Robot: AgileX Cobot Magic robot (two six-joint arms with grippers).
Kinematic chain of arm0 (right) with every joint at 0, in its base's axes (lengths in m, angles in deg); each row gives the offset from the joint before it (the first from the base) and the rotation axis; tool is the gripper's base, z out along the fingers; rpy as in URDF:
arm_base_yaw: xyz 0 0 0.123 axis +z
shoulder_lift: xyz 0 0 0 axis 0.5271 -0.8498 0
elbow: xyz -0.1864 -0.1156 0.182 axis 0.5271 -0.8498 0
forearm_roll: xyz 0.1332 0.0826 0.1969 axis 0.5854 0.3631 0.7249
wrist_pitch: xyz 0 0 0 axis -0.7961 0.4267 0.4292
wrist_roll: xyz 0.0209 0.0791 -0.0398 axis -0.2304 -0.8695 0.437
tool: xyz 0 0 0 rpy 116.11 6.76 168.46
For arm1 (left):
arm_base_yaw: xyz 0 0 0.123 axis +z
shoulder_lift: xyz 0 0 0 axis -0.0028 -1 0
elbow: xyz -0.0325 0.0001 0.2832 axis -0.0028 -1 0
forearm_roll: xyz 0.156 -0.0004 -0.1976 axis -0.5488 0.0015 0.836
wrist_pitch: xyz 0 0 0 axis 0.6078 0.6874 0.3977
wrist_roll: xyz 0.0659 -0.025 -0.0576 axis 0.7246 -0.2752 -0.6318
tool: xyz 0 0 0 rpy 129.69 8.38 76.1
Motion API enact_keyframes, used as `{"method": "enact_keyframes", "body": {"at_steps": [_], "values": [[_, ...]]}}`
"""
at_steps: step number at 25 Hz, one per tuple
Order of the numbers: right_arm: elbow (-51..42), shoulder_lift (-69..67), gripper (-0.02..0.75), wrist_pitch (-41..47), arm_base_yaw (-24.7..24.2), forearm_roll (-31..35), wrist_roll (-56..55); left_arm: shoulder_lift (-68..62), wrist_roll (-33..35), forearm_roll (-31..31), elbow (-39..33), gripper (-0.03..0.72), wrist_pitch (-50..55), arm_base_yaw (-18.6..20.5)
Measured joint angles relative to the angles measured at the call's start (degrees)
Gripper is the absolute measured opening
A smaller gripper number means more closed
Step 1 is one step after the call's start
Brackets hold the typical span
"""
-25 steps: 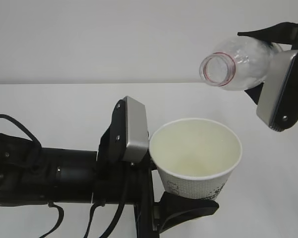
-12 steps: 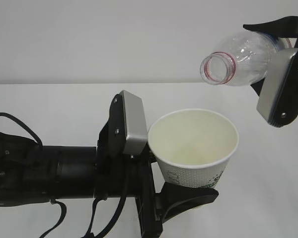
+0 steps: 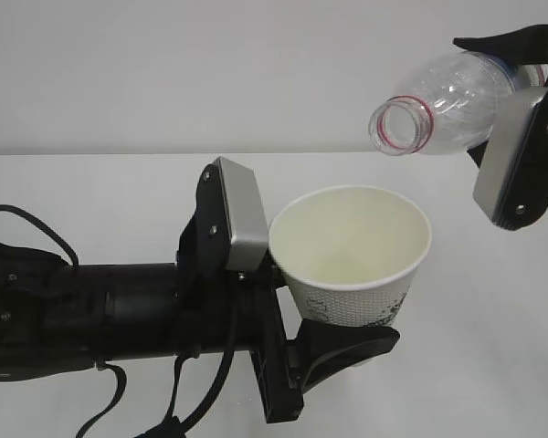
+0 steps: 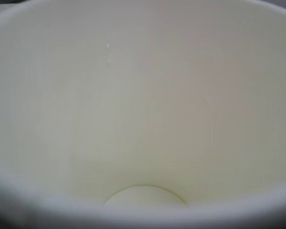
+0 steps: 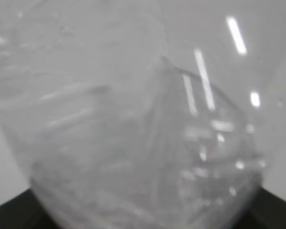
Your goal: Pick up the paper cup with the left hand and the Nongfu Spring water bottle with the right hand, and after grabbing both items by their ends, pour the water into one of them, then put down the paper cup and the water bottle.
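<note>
My left gripper (image 3: pixel 297 294) is shut on the lower part of the white paper cup (image 3: pixel 352 239), holding it upright with its mouth open to the camera. In the left wrist view the cup's pale inside (image 4: pixel 143 109) fills the frame, hides the fingers, and shows no water. Up and to the right, my right gripper (image 3: pixel 519 105) is shut on the clear Nongfu Spring water bottle (image 3: pixel 443 102). The bottle is tilted, and its red-ringed open neck (image 3: pixel 400 126) points down-left above the cup's right rim. No stream shows. The right wrist view is filled by the blurred bottle (image 5: pixel 124 124).
A white tabletop (image 3: pixel 91 196) runs back to a plain white wall (image 3: pixel 164 73). The black left arm (image 3: pixel 82 315) and its looping cable (image 3: pixel 23 226) cover the lower left.
The cup and left gripper have risen a little and shifted left. The bottle's body has lifted while its neck stayed in place, so it tilts more steeply towards the cup.
</note>
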Motion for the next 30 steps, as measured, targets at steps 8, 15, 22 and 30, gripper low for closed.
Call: {"method": "enact_keyframes", "body": {"at_steps": [8,15,22,30], "values": [[0.0,0.0,0.504,-0.93,0.0,0.78,3.09,0.0,-0.01,0.09,0.0,0.545,0.0,0.0],[0.0,0.0,0.504,-1.64,0.0,0.78,4.5,0.0,-0.01,0.09,0.0,0.545,0.54,0.0],[0.0,0.0,0.504,-1.97,0.0,0.78,5.42,0.0,-0.01,-1.82,0.0,0.545,2.34,0.0],[0.0,0.0,0.504,-2.05,0.0,0.78,5.6,0.0,-0.01,-2.04,0.0,0.545,2.38,0.0]]}}
